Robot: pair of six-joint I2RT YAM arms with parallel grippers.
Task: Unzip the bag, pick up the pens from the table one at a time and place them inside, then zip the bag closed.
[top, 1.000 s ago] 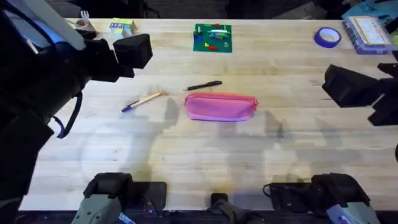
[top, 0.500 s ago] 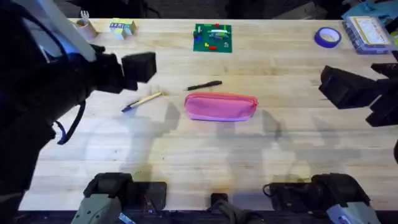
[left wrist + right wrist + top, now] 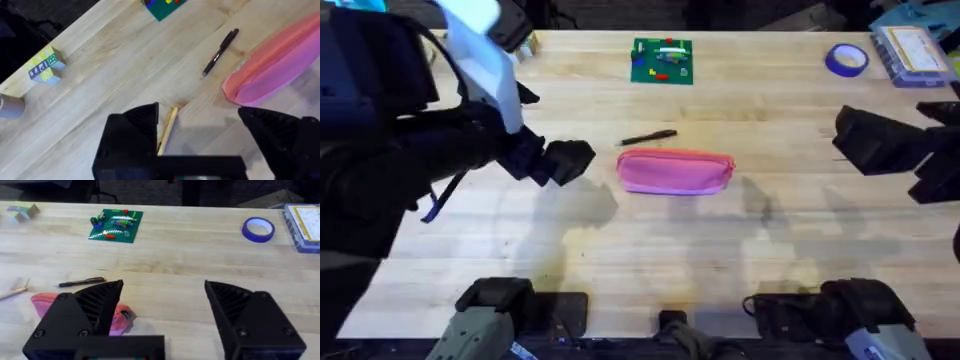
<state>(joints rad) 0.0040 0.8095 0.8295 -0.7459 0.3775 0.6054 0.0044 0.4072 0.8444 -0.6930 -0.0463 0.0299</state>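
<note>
Near the tabletop's point(image 3: 650, 240) middle lies the pink bag point(image 3: 676, 171), a black pen point(image 3: 648, 138) just behind it. Left hand point(image 3: 200, 135) — released — hovers over a tan pen point(image 3: 167, 131); right hand point(image 3: 162, 305), also released, stands apart.

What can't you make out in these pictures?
- Tan pen: the left wrist view shows one end; the left gripper covers the rest.
- Pouch: whether its zipper is open or shut is too small to tell overhead; the right gripper blocks most of it in the right wrist view.
- Green board: the small pieces on it are too small to name.
- Clear box: cut off by the right wrist view's right edge.
</note>
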